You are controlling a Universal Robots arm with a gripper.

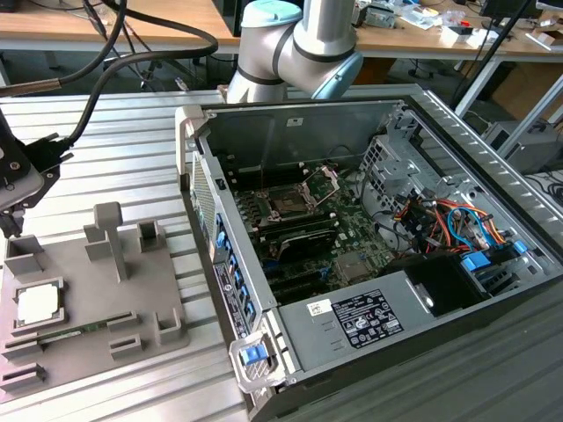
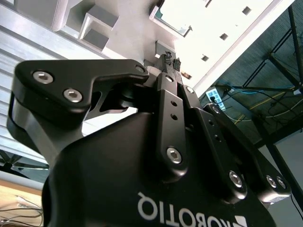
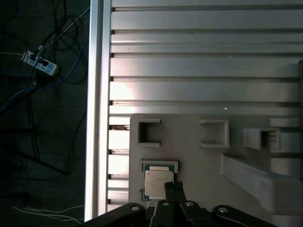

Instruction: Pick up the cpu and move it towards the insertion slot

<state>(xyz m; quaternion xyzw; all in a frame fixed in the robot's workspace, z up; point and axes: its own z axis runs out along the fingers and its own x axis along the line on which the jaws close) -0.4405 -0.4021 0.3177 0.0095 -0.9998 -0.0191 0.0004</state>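
The cpu (image 1: 40, 305) is a small silvery-white square lying flat in a pocket of the grey plastic tray (image 1: 97, 303) at the exterior view's left. My gripper (image 1: 10, 229) hangs roughly above the chip, apart from it. In the first wrist view the shut fingertips (image 3: 169, 188) show just over the edge of the cpu (image 3: 157, 183). In the second wrist view the gripper (image 2: 172, 61) has its two fingers pressed together with nothing between them. The insertion slot (image 1: 290, 200) sits with its metal frame hinged up inside the open computer case.
The open computer case (image 1: 378, 290) fills the exterior view's right, with cables, drive cage and a grey power supply inside. The tray carries upright posts (image 1: 110, 233) and a thin green memory stick (image 1: 66, 332). The ribbed aluminium table (image 3: 199, 61) lies beneath. A desk stands behind.
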